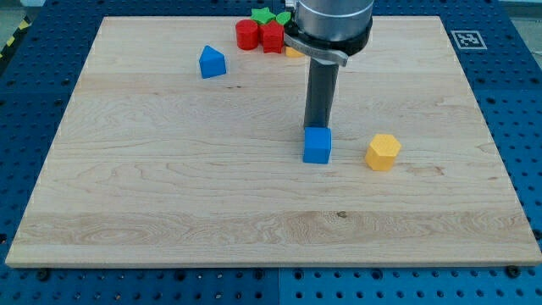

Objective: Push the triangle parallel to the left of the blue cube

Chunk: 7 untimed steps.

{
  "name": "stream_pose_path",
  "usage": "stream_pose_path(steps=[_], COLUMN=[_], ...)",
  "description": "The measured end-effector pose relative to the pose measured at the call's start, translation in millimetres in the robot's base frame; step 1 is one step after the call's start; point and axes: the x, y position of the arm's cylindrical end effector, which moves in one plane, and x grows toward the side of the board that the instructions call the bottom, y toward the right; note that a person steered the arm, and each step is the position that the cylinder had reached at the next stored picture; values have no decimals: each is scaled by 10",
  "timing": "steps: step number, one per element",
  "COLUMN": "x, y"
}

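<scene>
The blue triangle (212, 63) is lying on the wooden board (169, 195) in the view's upper left part, well apart from the blue cube (318, 145). Near the top edge, a red cylinder (246, 35), a green star (263, 15) and another red block (273, 36) are sitting close together, with a yellow block (292, 51) partly hidden behind the arm. My tip (317, 127) is being held low, just behind the blue cube, seemingly touching it; nothing is being gripped, since the rod has no jaws. A yellow hexagonal block (383, 152) is resting near the cube's right.
</scene>
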Motion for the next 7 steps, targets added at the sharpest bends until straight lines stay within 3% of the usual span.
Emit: stream_pose_path(steps=[1,3,5,7], x=[78,-908,-1214,-1610], y=[0,-47,-171,-829])
